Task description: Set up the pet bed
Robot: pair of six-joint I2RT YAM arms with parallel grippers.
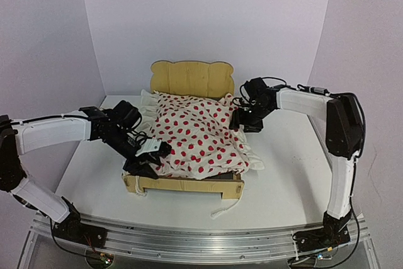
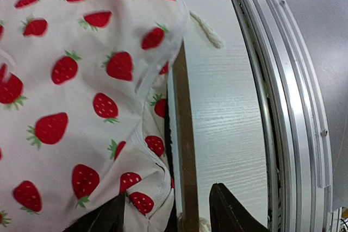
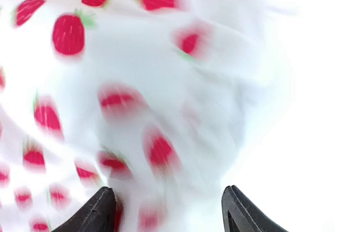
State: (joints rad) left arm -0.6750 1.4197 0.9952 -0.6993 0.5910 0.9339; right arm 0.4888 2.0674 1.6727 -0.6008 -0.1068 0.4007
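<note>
Right now the pet bed (image 1: 189, 185) stands in the middle of the white table (image 1: 283, 181), its wavy-topped headboard (image 1: 191, 78) on the far side and its low plywood foot rail (image 1: 182, 184) facing my bases. A strawberry-print blanket (image 1: 198, 133) is heaped over it, covering most of the base and spilling past the right rail onto the table. A white ruffle (image 1: 148, 102) shows at the far left corner beside the headboard.

My left tool (image 1: 151, 159) sits at the near left corner of the bed, low against the blanket's edge. From the left wrist, its fingers (image 2: 225, 210) stand apart, with the blanket's corner (image 2: 141, 199) and the plywood rail (image 2: 185, 134) lying between them; nothing looks pinched. A white cord (image 2: 206, 30) trails from under the bed onto the table.

My right tool (image 1: 242, 121) is at the right side of the bed, about midway along it, up against the blanket. The right wrist view is blurred, but its fingers (image 3: 100, 210) are spread wide with a mound of blanket (image 3: 136, 80) in front of and between them; I cannot tell whether they press the cloth.
</note>
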